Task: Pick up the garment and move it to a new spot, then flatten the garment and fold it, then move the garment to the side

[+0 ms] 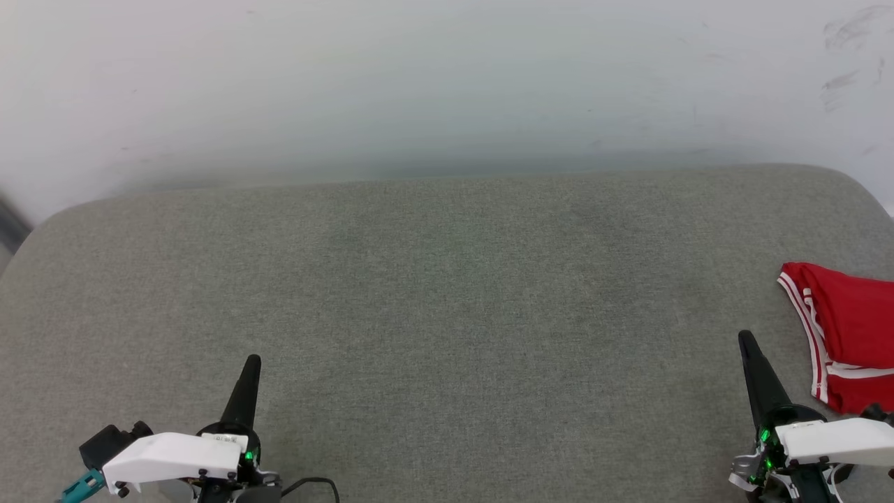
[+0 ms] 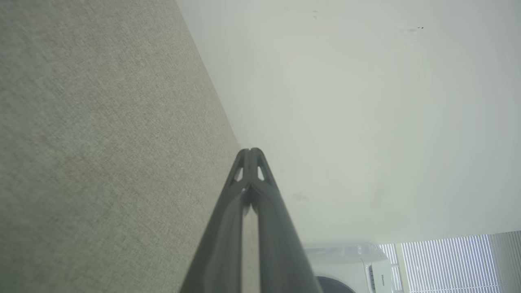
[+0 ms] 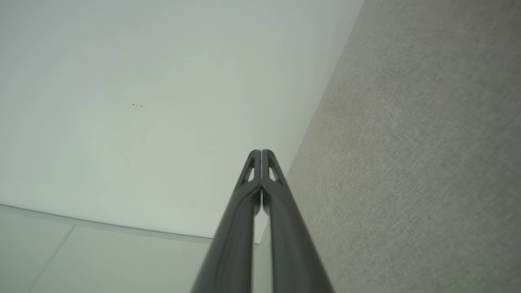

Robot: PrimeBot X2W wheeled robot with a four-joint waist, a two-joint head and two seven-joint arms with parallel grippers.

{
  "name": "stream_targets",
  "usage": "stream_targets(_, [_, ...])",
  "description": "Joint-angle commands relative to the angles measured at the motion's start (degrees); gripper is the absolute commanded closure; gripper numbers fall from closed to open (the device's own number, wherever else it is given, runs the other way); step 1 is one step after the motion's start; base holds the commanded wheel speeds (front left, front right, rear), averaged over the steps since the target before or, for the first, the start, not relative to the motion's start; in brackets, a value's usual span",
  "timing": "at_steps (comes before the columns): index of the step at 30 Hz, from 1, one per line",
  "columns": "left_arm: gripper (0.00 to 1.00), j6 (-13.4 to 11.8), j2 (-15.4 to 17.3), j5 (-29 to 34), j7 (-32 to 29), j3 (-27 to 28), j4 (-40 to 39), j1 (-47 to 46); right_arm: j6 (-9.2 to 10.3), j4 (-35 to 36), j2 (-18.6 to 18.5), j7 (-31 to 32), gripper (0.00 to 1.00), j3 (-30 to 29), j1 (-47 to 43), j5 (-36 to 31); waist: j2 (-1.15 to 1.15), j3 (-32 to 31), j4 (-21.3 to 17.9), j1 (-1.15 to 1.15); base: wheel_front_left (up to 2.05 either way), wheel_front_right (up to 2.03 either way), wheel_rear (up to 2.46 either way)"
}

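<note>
The garment (image 1: 848, 332), red with red-and-white striped trim, lies folded at the right edge of the grey cushion (image 1: 447, 307), partly cut off by the frame; its lettering is hidden. My right gripper (image 1: 746, 340) stands just left of it, apart from the cloth, fingers pressed together and holding nothing. At the lower left my left gripper (image 1: 253, 361) is shut and empty too. In the left wrist view the left gripper (image 2: 251, 151) has its fingertips touching, and in the right wrist view the right gripper (image 3: 261, 151) is likewise shut.
A pale wall (image 1: 447, 84) rises behind the cushion's far edge. A white appliance (image 2: 350, 264) and window blinds (image 2: 447, 260) show in the left wrist view. A dark cable (image 1: 311, 483) lies by the left arm's base.
</note>
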State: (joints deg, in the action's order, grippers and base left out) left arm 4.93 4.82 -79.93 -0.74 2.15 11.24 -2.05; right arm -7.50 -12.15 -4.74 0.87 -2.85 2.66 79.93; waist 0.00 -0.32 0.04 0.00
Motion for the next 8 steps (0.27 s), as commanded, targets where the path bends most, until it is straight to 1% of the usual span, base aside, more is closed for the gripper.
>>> stream_targets(1, [1.0,0.43,0.17,-1.01,-0.25,0.24,-0.01,-1.3,0.01,0.0,-0.13,0.26,1.0,-0.14,1.43,1.14,0.0,0.01,0.0,0.0,0.0,0.0,0.0])
stream_targets(8, [1.0,1.01,0.08,-4.32,-1.2,0.73,0.69,-2.11,0.01,-0.42,-0.03,1.19,1.0,-0.48,1.96,4.41,0.0,0.12,-0.01,0.0,0.0,0.0,0.0])
